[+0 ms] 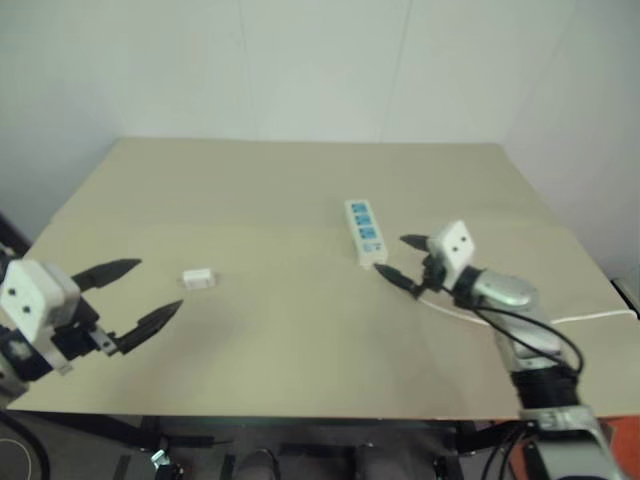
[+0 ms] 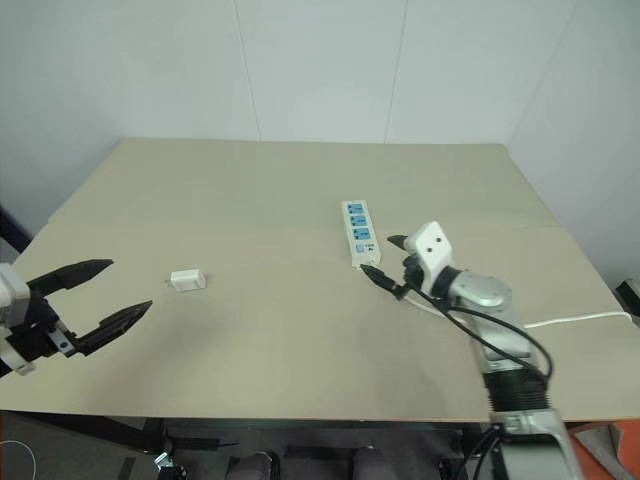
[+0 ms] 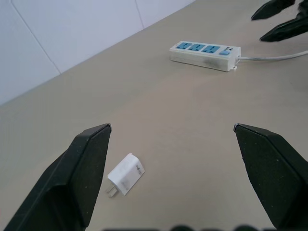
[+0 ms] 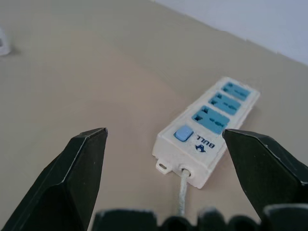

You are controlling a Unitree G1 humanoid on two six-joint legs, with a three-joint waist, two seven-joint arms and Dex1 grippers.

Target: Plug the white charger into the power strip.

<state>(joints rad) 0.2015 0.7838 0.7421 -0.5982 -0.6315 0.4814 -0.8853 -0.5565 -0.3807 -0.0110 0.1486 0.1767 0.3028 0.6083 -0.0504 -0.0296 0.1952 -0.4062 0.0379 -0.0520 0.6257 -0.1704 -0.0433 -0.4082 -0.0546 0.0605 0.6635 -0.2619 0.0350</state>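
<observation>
Left gripper (image 1: 146, 295) hangs over the table's near left corner, fingers spread wide, nothing between them — the charger (image 1: 197, 279) lies on the table just beyond its tips, untouched. Right gripper (image 2: 385, 259) also gapes empty, its tips just beside the near end of the strip (image 2: 359, 232), not touching it as far as the wrist view shows. Table (image 1: 280, 190) is a plain beige top, otherwise bare, set against a white panelled wall (image 1: 300, 60) that turns a corner on the right. Strip sits right of centre, long axis running away from the robot, slightly angled; three blue sockets face up in a row toward the far end, a blue switch (image 4: 183, 134) and the cord (image 1: 590, 318) exit at the near end. Cord trails off across the table toward the right edge. Charger rests flat on its side, well apart from the strip, to its left; in the left wrist view its prongs (image 3: 111, 191) point back toward the gripper, away from the strip.
</observation>
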